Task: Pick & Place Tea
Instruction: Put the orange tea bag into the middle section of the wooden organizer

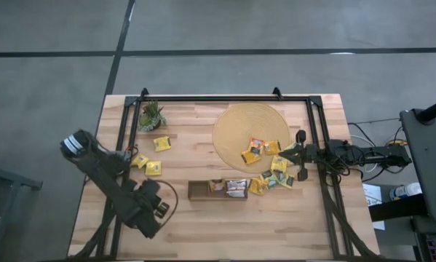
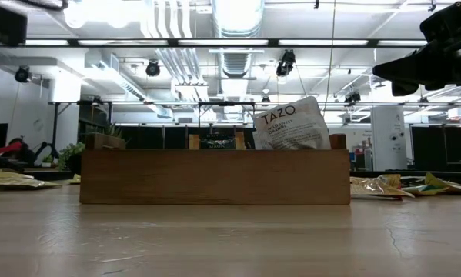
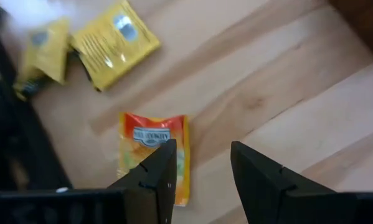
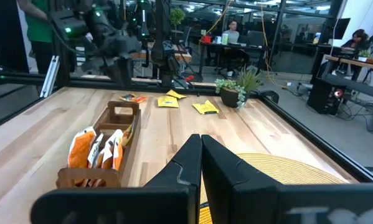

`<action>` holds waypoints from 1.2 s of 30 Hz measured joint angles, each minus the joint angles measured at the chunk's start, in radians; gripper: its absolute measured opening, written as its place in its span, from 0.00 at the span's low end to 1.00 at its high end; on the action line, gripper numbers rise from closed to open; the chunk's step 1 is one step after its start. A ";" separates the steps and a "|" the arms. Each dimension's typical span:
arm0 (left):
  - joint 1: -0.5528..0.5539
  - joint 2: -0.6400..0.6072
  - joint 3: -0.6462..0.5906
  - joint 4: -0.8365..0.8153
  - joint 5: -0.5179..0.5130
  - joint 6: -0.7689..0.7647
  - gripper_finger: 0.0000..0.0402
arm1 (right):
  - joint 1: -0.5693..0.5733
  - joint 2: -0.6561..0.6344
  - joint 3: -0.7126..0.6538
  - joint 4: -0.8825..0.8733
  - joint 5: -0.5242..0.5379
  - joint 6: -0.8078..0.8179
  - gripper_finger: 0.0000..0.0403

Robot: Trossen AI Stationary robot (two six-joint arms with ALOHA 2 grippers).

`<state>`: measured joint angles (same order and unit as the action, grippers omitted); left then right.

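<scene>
The left gripper (image 3: pixel 202 177), fingers spread, is hovering by an orange tea packet (image 3: pixel 154 155); it should shift toward nine o'clock, then descend.

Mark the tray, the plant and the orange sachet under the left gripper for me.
tray (image 1: pixel 199 191), high view, bare left end.
plant (image 1: pixel 151 116), high view, middle of leaves.
orange sachet (image 3: pixel 150 138), left wrist view, its label.

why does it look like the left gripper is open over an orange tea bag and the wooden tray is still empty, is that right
Not quite: the tray is not empty. The high view shows tea bags in it, and the right wrist view shows them standing inside. The left gripper is indeed open over an orange tea bag.
</scene>
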<state>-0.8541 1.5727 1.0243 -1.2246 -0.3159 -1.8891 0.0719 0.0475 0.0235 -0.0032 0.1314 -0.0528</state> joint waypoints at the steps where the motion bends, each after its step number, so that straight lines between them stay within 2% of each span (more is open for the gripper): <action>1: 0.001 -0.013 -0.028 0.033 0.013 -0.010 0.36 | 0.000 0.000 0.000 0.000 0.000 0.000 0.02; 6: 0.001 -0.042 -0.116 0.112 0.070 -0.056 0.36 | 0.000 0.000 0.000 0.000 0.000 0.000 0.02; 23: 0.036 -0.024 -0.214 0.156 0.069 -0.075 0.36 | 0.000 0.000 0.000 0.000 0.000 0.000 0.02; 31: 0.079 -0.021 -0.331 0.325 0.105 0.014 0.36 | 0.000 0.000 0.000 0.000 0.000 0.000 0.02; 34: 0.085 -0.016 -0.327 0.343 0.132 0.065 0.31 | 0.000 0.000 0.000 -0.001 0.000 0.000 0.02; 36: 0.088 -0.016 -0.319 0.346 0.146 0.103 0.24 | 0.000 0.000 0.000 0.000 0.000 0.000 0.02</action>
<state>-0.7659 1.5571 0.7053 -0.8786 -0.1704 -1.7863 0.0715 0.0472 0.0235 -0.0028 0.1318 -0.0528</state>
